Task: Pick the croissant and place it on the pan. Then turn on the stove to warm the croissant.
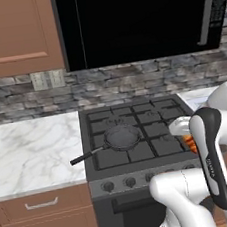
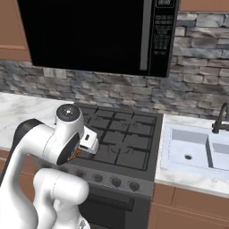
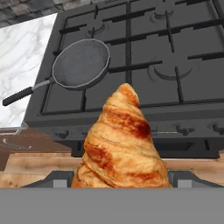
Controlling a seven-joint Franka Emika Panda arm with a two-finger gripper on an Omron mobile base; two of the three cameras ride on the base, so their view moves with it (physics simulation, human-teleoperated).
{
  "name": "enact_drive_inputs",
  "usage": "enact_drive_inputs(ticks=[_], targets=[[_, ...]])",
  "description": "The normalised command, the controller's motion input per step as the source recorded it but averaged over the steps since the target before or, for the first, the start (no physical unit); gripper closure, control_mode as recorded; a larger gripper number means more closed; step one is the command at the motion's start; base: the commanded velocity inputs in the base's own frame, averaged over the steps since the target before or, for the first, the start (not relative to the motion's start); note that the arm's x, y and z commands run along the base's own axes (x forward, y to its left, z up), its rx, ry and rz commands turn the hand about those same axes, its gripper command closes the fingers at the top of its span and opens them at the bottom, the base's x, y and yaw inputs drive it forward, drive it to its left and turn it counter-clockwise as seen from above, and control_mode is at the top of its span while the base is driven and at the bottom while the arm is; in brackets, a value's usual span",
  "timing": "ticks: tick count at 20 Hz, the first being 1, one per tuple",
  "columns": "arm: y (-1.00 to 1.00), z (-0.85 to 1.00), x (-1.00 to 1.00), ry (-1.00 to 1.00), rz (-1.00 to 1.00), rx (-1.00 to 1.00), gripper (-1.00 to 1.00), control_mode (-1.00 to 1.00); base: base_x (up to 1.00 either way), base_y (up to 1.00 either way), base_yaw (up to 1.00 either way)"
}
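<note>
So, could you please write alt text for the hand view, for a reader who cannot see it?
A golden-brown croissant stands close to the camera, held between the finger tips of the gripper. Beyond it is the dark stove with black grates. An empty pan sits on the stove's left side, its handle pointing out toward the white marble counter.

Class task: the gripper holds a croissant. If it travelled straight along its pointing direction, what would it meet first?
Probably the stove: the croissant tip points at its front grates, right of the pan. Depth is uncertain.
</note>
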Motion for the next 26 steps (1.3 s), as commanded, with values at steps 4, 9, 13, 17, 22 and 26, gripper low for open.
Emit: enact_drive_inputs(ticks=[4, 9, 13, 17, 22, 26], targets=[[0.0, 0.0, 0.0, 0.0, 0.0, 0.0, 1.0, 1.0, -0.07, -0.48, 0.0], [0.0, 0.0, 0.0, 0.0, 0.0, 0.0, 1.0, 1.0, -0.01, -0.39, 0.0], [0.0, 0.0, 0.0, 0.0, 0.0, 0.0, 1.0, 1.0, 0.17, 0.0, 0.0], [0.0, 0.0, 0.0, 0.0, 0.0, 0.0, 1.0, 1.0, 0.43, 0.2, 0.0], [0.0, 0.0, 0.0, 0.0, 0.0, 0.0, 1.0, 1.0, 0.48, 0.31, 0.0], [0.0, 0.0, 0.0, 0.0, 0.0, 0.0, 1.0, 1.0, 0.43, 0.31, 0.0]])
